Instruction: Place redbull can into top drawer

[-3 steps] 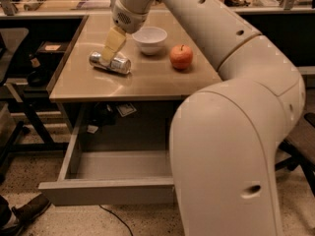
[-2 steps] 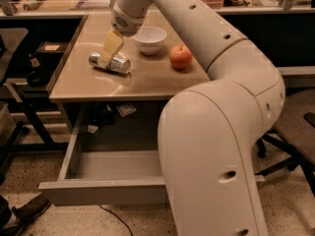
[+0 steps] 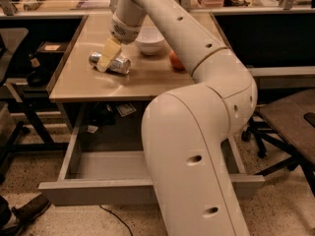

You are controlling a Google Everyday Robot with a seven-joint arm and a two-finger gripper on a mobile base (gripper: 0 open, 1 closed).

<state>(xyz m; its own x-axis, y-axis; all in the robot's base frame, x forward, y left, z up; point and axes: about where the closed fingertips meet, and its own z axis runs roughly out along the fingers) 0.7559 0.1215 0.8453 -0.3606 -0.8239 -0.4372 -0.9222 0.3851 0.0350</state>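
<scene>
The gripper (image 3: 107,59) sits down on the can (image 3: 121,66), which lies on its side on the table (image 3: 138,81) beside the bowl (image 3: 150,41); whether it pinches the can, I cannot tell. In a loose hold the round can could roll away and miss the open drawer (image 3: 98,191).

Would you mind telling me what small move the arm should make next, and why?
Probably a short move to settle the fingers around the can, closing them if they do not pinch it yet. The tool sits over the middle of the slim silver metal can, which lies on its side on the tan tabletop. The wide grey top drawer stands open below the table's front edge, ready to receive it.
</scene>
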